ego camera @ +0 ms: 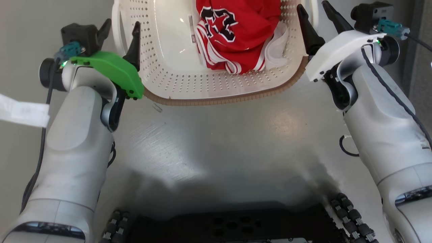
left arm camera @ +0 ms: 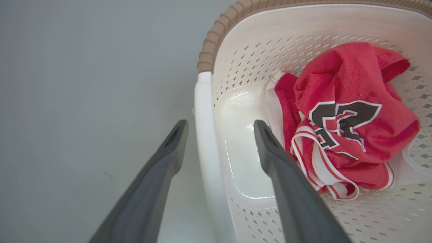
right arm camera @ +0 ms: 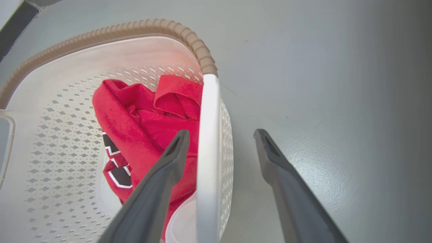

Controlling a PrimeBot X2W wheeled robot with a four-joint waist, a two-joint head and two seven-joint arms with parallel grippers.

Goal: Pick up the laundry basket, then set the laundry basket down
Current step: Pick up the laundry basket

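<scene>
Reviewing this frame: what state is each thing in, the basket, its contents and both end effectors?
laundry basket: upright, holding one garment.
red garment: crumpled inside the basket.
left end effector: open, straddling the left-side handle.
right end effector: open, straddling the right-side handle.

Left claw (ego camera: 122, 24) and right claw (ego camera: 312, 5) both agape (fingers spread wide).

The laundry basket (ego camera: 175, 84) stands on the floor (ego camera: 219, 141), just beyond the robot's base (ego camera: 229, 226), which is at the near edge. A garment (ego camera: 236, 37) lies inside the basket, toward its right side. The left gripper (ego camera: 121, 24) straddles the basket's left handle (left arm camera: 206, 152), with one finger inside the basket and one outside. On the right, the right gripper (ego camera: 313, 6) straddles the right handle (right arm camera: 207, 152) the same way.
</scene>
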